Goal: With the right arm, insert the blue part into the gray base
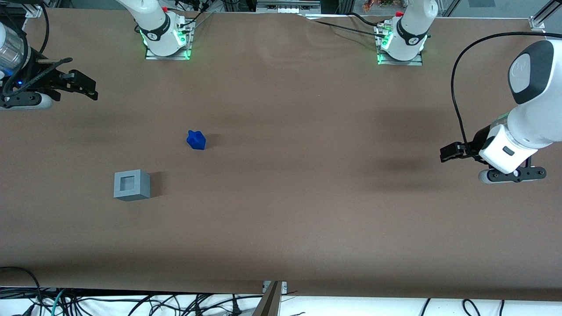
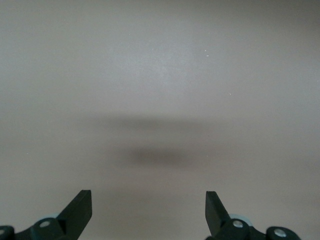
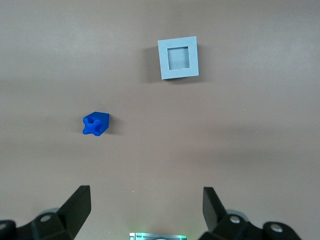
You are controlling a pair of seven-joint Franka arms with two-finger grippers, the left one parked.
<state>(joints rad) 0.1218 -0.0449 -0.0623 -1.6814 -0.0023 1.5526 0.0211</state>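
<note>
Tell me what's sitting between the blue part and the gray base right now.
Nothing: only bare brown table separates the blue part from the gray base, as front and right wrist views show. The open gripper hovers apart from both.

The small bright blue plastic part (image 1: 196, 140) looks smooth, faintly glossy. The light gray plastic cube base (image 1: 131, 184) is matt. Above the matt brown table covering (image 1: 307, 197), the black gripper (image 1: 90, 90) looks dull plastic, fingers spread.
</note>
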